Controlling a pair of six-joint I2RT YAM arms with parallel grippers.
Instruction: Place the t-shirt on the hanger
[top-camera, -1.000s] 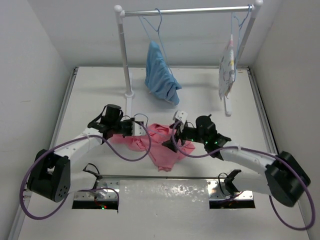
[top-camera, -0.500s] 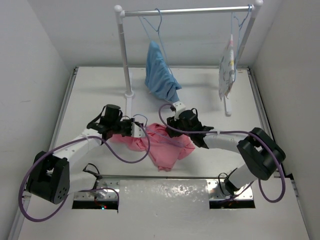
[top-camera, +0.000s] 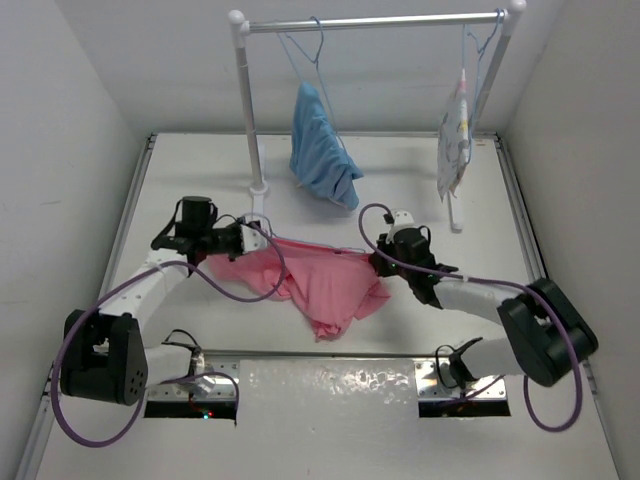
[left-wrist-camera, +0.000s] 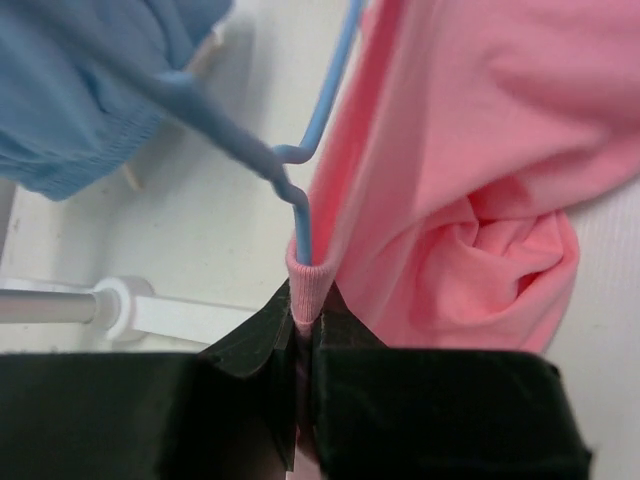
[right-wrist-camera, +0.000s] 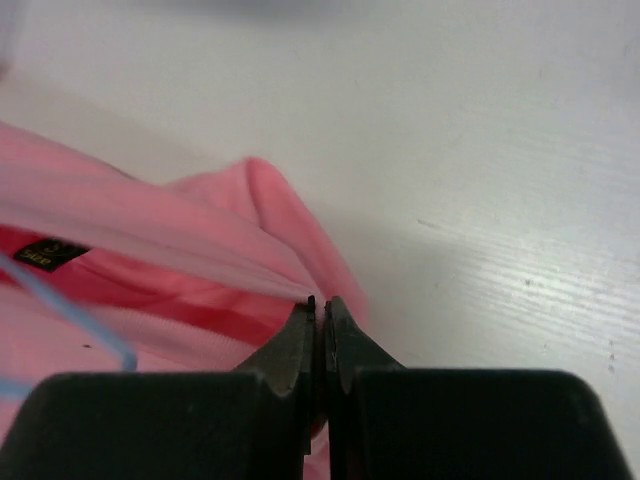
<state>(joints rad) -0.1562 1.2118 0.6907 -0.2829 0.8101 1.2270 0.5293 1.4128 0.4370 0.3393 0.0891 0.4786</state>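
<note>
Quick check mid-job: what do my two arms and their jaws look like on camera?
Both the left arm and right arm have white links, bulky black joint housings and a purple cable looping along each. The left gripper and right gripper are matte black, with blocky bodies and jaws tapering to wedge-shaped tips.

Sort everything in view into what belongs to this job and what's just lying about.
Job: t-shirt, hanger, left gripper, right gripper (both pinching the shirt).
Lying about: clothes rack, blue garment and white patterned garment hung on it.
</note>
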